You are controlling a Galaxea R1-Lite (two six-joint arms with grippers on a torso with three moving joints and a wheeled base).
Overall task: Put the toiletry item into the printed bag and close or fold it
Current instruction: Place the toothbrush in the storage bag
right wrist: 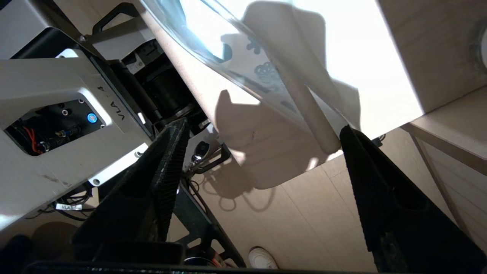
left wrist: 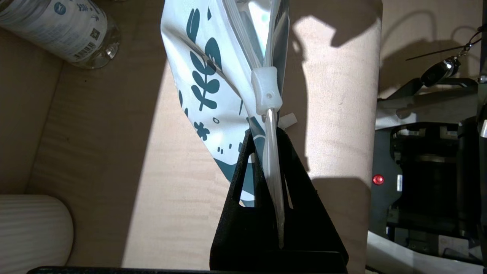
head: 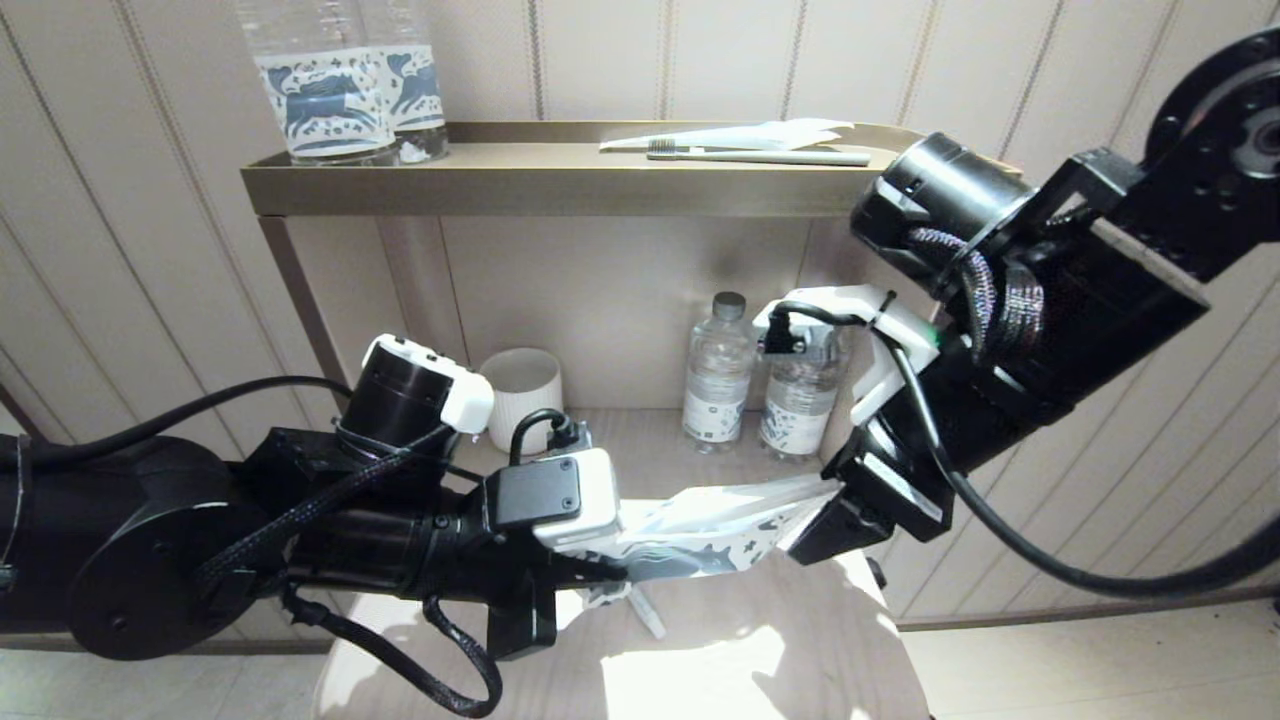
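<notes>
The printed bag [head: 700, 545] hangs stretched between both arms above the lower shelf [head: 760, 650]. My left gripper [left wrist: 266, 131] is shut on its zip edge, just behind the white slider [left wrist: 267, 93]; blue leaf and star prints show on the bag [left wrist: 205, 76]. My right gripper [right wrist: 261, 127] stands wide open at the bag's other end [right wrist: 243, 57], its fingers not touching it. A white toothbrush [head: 770, 157] lies on the upper shelf beside a paper wrapper [head: 760, 133]. A thin white stick [head: 648, 612] pokes out below the bag; I cannot tell what it is.
A ribbed white cup [head: 522, 385] and two small water bottles [head: 718, 375] [head: 800, 395] stand at the back of the lower shelf. Two clear bottles with blue labels [head: 325, 80] sit on the brass upper shelf [head: 540, 190]. The robot base shows beyond the shelf's front edge.
</notes>
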